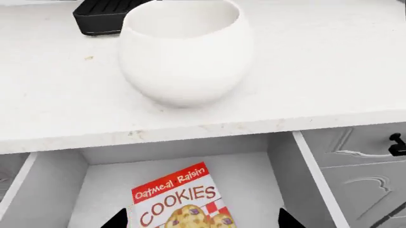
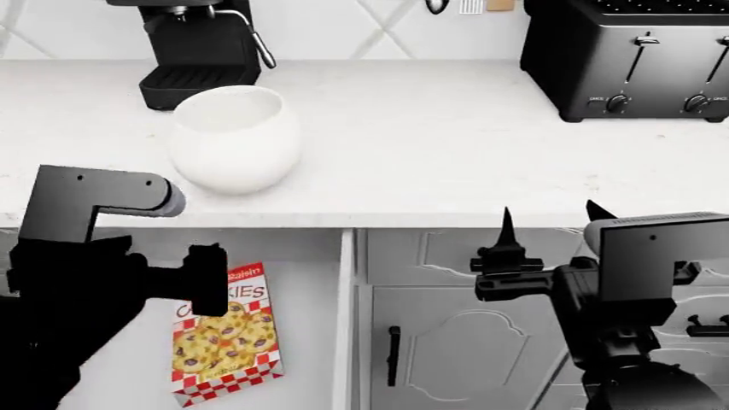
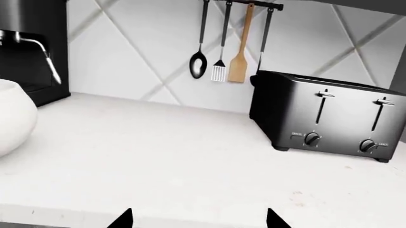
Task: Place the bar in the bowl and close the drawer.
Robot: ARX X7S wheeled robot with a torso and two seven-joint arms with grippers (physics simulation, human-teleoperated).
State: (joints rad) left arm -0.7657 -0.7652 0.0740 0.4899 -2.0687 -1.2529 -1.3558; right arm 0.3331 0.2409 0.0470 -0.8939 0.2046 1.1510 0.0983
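The bar (image 2: 224, 336) lies in the open drawer (image 2: 307, 342) under the spread left gripper (image 1: 199, 221). The bowl (image 2: 236, 137) sits above (beside a coffee machine (image 2: 200, 47)). The right gripper (image 2: 549, 224) is spread too.

One bowl (image 2: 235, 137) stands on the tabletop (image 2: 456, 162), and one bar (image 2: 228, 337) lies in the one open drawer (image 2: 299, 256). There is one coffee machine (image 2: 200, 47) and one toaster (image 2: 626, 55). Four utensils (image 3: 228, 47) hang on one rail. Two end effectors show, the left (image 2: 205, 282) and the right (image 2: 552, 226).
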